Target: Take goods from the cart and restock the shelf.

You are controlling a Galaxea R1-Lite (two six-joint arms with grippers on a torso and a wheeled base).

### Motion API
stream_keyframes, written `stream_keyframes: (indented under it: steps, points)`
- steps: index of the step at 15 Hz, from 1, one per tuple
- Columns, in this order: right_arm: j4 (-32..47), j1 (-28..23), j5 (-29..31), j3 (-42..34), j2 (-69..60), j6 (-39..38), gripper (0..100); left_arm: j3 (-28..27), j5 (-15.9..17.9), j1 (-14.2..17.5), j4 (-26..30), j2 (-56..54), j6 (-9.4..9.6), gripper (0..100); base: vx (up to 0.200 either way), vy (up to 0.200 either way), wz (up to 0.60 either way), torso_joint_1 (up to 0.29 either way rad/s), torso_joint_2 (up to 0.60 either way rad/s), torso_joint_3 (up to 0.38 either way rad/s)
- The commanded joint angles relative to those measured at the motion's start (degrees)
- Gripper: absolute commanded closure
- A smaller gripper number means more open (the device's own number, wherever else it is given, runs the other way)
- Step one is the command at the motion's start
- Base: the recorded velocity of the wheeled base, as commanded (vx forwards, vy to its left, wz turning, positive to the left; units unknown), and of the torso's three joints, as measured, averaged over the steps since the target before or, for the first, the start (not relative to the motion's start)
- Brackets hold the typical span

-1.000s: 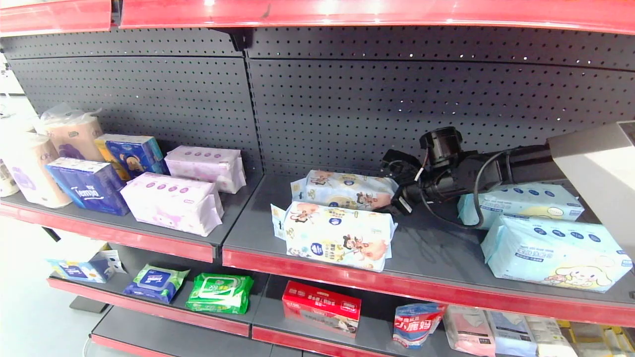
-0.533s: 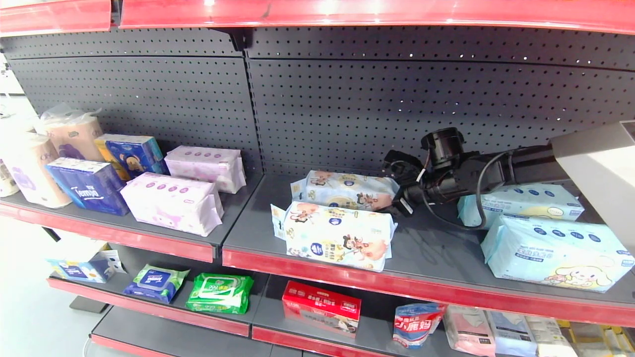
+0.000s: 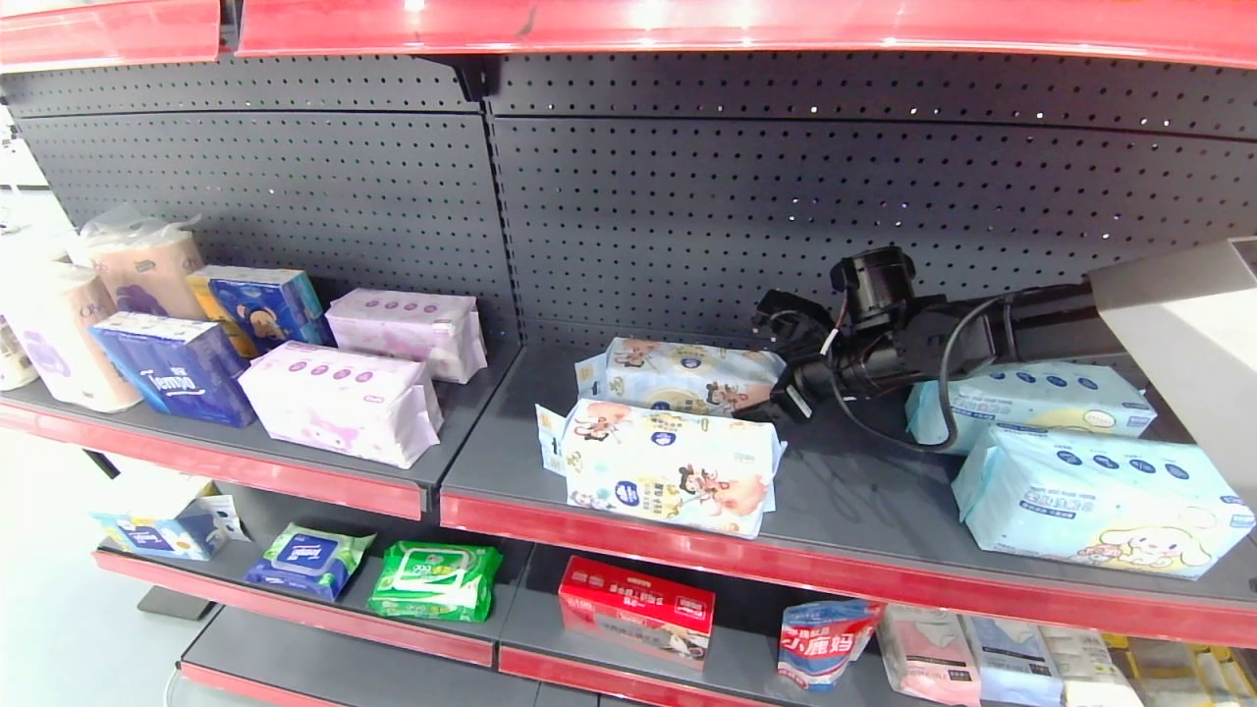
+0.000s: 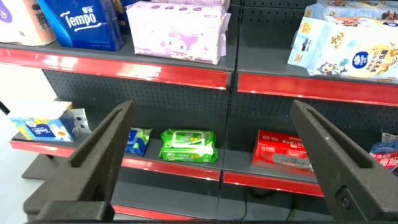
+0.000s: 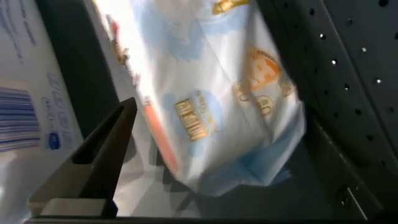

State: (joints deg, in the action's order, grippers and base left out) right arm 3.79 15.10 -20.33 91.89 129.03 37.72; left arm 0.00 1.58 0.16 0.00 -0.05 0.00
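Right wrist view: right gripper (image 5: 230,149) spread wide astride rear tissue pack (image 5: 211,93); left gripper (image 4: 211,106) gapes empty; bare shelf (image 3: 845,491) at pack's 4 o'clock.

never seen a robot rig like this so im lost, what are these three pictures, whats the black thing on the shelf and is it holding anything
It is a two-armed robot restocking a store shelf. The wide picture comes from a camera on its head. The black thing is its right arm, ending in the right gripper, a two-fingered clamp, at the end of the rear cartoon tissue pack. The close-up is from that wrist: the pack lies between the spread fingers, so it looks unclamped. The last picture is from the left wrist: the left gripper is open and empty, facing the shelf front. Also shelved: a front cartoon pack, pink packs and pale blue packs.
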Motion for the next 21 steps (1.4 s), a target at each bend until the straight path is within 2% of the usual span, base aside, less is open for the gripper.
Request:
stream_keyframes:
  steps: [1, 21]
  points:
    - [-0.01, 0.19, -1.11, 0.30, 0.53, 0.08, 0, 0.00, 0.00, 0.02, 0.00, 0.05, 0.00, 0, 0.000, 0.000, 0.00, 0.000, 0.00, 0.000]
    - [0.69, 1.51, -0.23, -1.72, 0.70, -1.59, 0, 0.00, 0.00, 0.02, 0.00, 0.05, 0.00, 0, 0.000, 0.000, 0.00, 0.000, 0.00, 0.000]
